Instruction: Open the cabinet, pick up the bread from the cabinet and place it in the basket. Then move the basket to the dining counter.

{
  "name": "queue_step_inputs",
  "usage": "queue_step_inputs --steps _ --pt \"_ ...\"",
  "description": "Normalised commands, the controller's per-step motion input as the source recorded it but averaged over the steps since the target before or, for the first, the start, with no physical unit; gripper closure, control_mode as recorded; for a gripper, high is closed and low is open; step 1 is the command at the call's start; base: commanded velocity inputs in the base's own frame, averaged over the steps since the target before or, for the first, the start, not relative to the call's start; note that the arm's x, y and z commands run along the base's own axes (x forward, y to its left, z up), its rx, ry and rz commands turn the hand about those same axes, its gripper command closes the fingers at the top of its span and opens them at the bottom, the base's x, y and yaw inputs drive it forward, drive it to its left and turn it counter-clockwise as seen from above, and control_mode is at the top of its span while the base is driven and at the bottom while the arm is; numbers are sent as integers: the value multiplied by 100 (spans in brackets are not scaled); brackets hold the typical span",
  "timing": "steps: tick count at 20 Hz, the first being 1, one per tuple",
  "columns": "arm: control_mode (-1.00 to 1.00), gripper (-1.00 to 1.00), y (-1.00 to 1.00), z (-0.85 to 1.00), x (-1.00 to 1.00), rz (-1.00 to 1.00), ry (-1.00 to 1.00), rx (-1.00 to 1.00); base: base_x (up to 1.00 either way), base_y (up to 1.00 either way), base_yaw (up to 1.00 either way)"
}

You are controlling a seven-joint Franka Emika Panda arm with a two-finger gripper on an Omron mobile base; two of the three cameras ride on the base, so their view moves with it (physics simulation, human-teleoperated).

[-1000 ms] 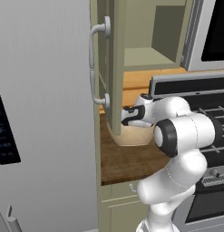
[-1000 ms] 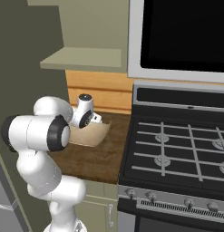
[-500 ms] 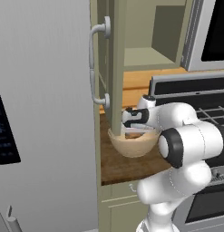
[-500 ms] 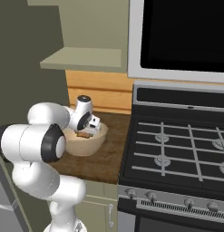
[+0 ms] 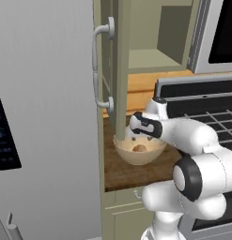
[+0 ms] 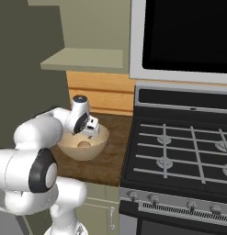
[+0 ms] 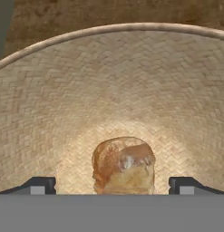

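Hand view looked straight down into the basket (image 7: 111,90): woven, speckled beige inside, rim curving across the top. The bread (image 7: 124,165), a small golden-brown loaf, lay on the basket floor near the centre. The pincer (image 7: 111,186) stood with its two dark tips wide apart, one to either side of the loaf, neither touching it. Nothing was held.

Left base view: basket (image 5: 136,154) sat on the small brown bench (image 5: 117,176), just beside the bottom edge of the open cabinet door (image 5: 119,65). Bread (image 5: 140,148) showed as a tan lump inside the basket. Pincer (image 5: 136,136) hung directly above the basket, just over its rim. Cabinet shelf (image 5: 145,61) above and behind the basket held nothing I could make out. Grey fridge (image 5: 42,117) stood on the far side of the door from the basket.

Right base view: basket (image 6: 94,147) on the bench, bread (image 6: 83,144) inside, pincer (image 6: 89,130) above it. Stove (image 6: 179,156) stood beside the basket, on the side away from the door.

Judgement: cabinet opened, bread lying in the basket, so the placing step looked finished and release complete. What remained was carrying the basket to the dining counter. Next move probably called for lifting the pincer clear of the loaf, shifting to the basket rim, and closing on the wall there. A rim grip on a round bowl shape could tip it, so the lift would need to stay level.
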Motion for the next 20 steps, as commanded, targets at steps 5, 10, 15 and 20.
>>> queue_step_inputs --steps 5,10,15,20 --pt "-100 -100 0 71 -83 3 -6 -1 0 0 0" --pt "-100 -100 20 20 -79 22 -5 -9 0 0 0" --pt "-100 -100 28 7 -25 37 0 -21 0 0 0" --pt "-100 -100 7 8 -1 41 0 -25 0 0 0"
